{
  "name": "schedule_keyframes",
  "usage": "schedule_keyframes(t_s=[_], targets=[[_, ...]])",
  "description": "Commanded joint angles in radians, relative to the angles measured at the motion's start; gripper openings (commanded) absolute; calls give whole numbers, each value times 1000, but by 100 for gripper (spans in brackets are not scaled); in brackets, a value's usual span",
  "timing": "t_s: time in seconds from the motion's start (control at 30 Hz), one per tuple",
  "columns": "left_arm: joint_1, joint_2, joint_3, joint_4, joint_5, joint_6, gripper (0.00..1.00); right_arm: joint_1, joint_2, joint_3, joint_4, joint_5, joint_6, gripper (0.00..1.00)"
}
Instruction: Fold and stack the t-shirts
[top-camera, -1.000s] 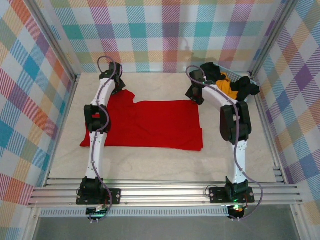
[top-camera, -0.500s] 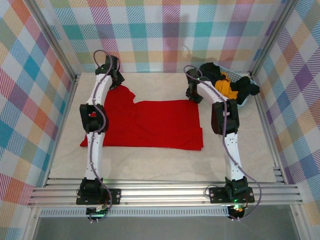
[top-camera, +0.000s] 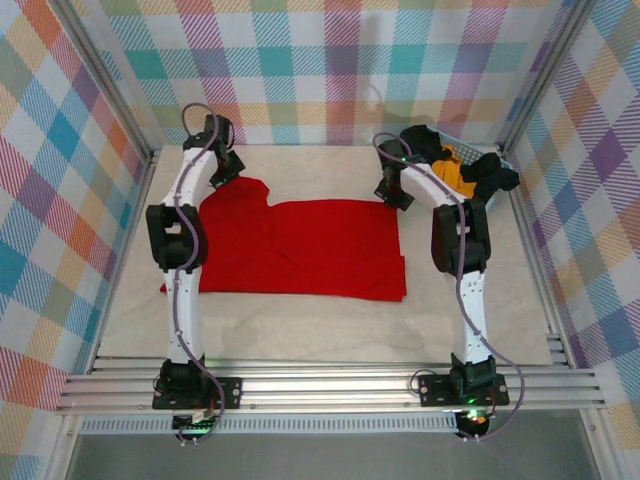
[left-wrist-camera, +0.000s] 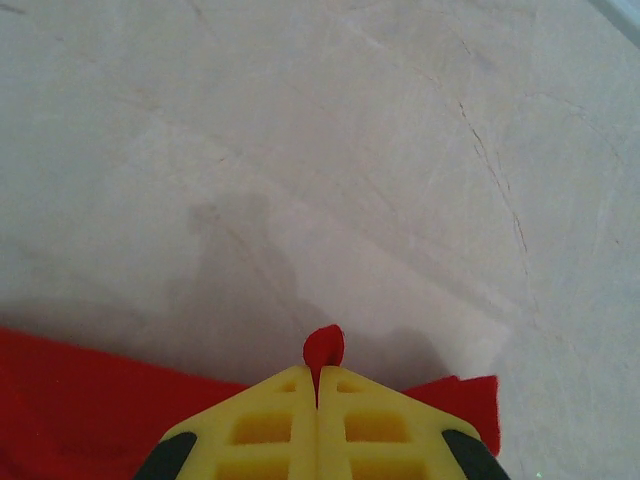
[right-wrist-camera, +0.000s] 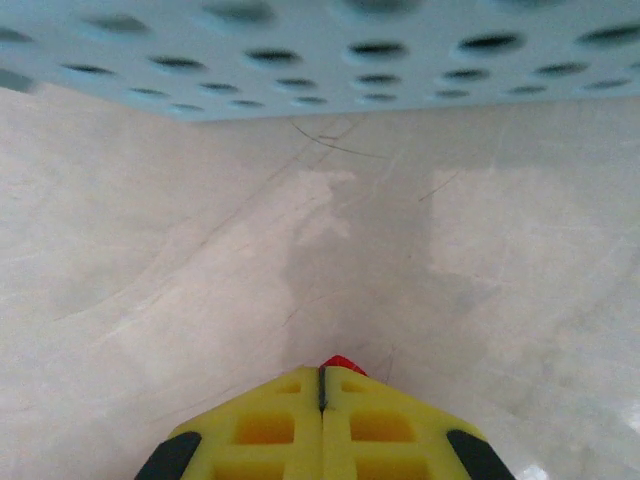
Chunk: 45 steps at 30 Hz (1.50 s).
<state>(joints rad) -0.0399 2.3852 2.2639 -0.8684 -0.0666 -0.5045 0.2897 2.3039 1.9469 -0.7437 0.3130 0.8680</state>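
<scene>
I work in a lab test cell: aluminium rails (top-camera: 330, 385) frame my pale surface (top-camera: 300, 330), and checked cloth walls (top-camera: 330, 60) box it in.

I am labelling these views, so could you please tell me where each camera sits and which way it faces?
Top external: above and behind the bases, looking down on table, red t-shirt, basket; left arm, right arm show.
Left wrist: on the left arm, facing the table past its shut left gripper.
Right wrist: on the right arm, facing the basket past its shut right gripper.
Shared by all: the red t-shirt.
</scene>
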Motion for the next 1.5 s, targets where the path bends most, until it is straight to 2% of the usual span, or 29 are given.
schedule_keyframes(t_s=[0.0, 0.2, 0.47, 0.73, 0.93, 1.23, 1.47], targets=[[21, -162, -83, 62, 15, 19, 0, 6, -86, -10, 20, -18, -37, 0], [24, -344, -290, 88, -16, 41, 0, 12, -154, -55, 28, -93, -58, 0], [45, -640, -672, 139, -108, 84, 0, 16, -354, -338, 94, -197, -50, 0], [94, -791, -955, 199, -95, 106, 0, 19, -457, -554, 127, -238, -40, 0], [139, -842, -1068, 194, -55, 101, 0, 19, -477, -625, 138, -248, -38, 0], [141, -962, -1234, 193, -67, -17, 0, 19, -490, -652, 122, -252, -44, 0], [141, -952, -1228, 167, -133, 16, 0, 19, -511, -662, 108, -238, -43, 0]])
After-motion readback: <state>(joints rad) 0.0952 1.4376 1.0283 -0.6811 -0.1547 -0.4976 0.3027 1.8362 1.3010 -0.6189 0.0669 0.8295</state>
